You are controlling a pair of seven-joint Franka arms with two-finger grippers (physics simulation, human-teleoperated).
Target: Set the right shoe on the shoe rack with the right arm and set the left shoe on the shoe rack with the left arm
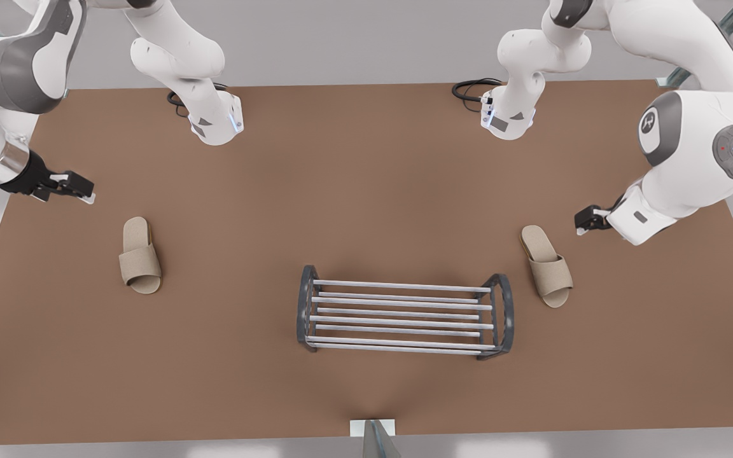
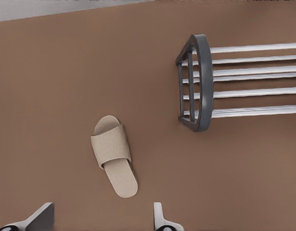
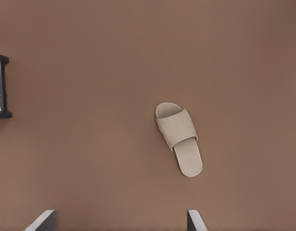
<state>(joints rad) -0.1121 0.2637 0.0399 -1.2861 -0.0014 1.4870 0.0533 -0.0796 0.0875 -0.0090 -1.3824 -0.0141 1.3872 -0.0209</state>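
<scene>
R gripper [image 1: 77, 187], black two-finger claw on the white jointed arm at the front view's left: fingers spread wide, holding nothing, hovering above the brown tabletop [image 1: 366, 178]. In its wrist view the claw [image 3: 119, 221] has both tips wide apart, w/ the right shoe [image 3: 179, 138], a tan felt-like open-toe slide w/ wide strap, lying flat ahead of it, not touched.

L gripper [image 1: 586, 222], same black claw on the arm at the front view's right: also wide apart and empty. In its wrist view the claw [image 2: 100, 219] sits near the heel end of the left shoe [image 2: 114, 155], an identical tan slide.

Outward: right shoe [image 1: 140, 254] lies well apart from the shoe rack [image 1: 401, 289], a low rack of silver bars btwn dark grey arched end frames. Left shoe [image 1: 546, 264] lies just beside the rack's end frame, not touching, angled slightly.

Risks, as I judge them:
- Both slides lie skewed vs the claws. W/o wrist rotation, fingers may hit strap or sole edge and push the shoe away.
- Felt is soft and the sole thin, so a pinch on the strap alone could fold, letting the shoe droop or slip in transit.
- Left shoe is close to the end frame [image 2: 201, 82], so a low lift could snag it and shift the rack.
- Rack top is spaced bars: a shoe set down crooked could tip btwn them.
- R arm has the long carry. Both arms meet over the rack [image 3: 1, 86], so collision is possible if simultaneous.
</scene>
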